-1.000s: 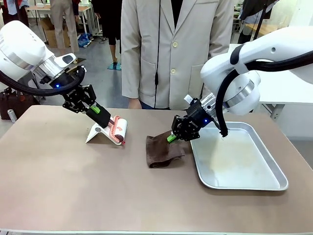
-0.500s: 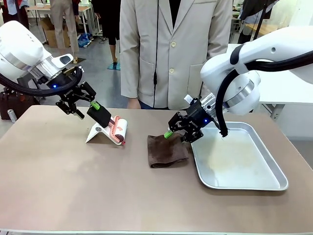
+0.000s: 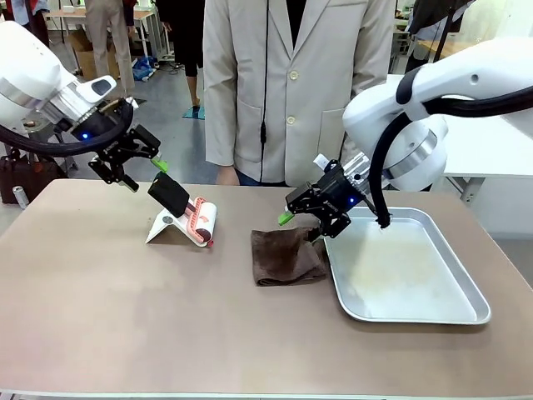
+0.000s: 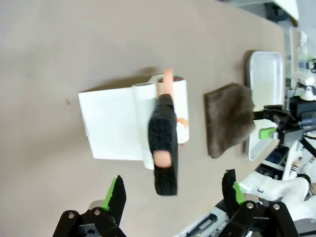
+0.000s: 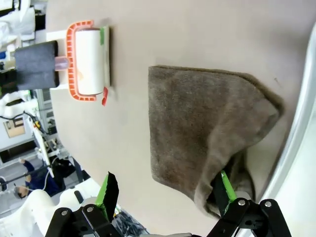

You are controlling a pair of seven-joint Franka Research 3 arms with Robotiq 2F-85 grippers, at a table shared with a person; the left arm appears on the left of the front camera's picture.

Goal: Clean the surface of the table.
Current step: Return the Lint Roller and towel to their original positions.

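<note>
On the taupe-brown table (image 3: 166, 317) a lint roller (image 3: 202, 220) leans on a white stand (image 3: 163, 227), its black handle (image 3: 169, 193) pointing up and left. My left gripper (image 3: 141, 173) hangs open just up-left of that handle, not touching it. The left wrist view has the handle (image 4: 164, 148) lying free between and beyond the open gripper (image 4: 173, 195). A brown cloth (image 3: 287, 257) lies folded beside the metal tray (image 3: 466, 302). My right gripper (image 3: 302, 225) hovers open over its far edge. In the right wrist view the cloth (image 5: 207, 128) lies under the spread gripper (image 5: 165, 192).
A person in a beige jacket (image 3: 291, 83) stands at the far edge of the table. The silver tray holds nothing and fills the right side. The right wrist view also takes in the roller (image 5: 89, 61) and the tray's rim (image 5: 306, 123).
The left gripper let go of the roller's handle and drew back up and to the left. The right gripper opened, dropped the cloth and rose slightly.
</note>
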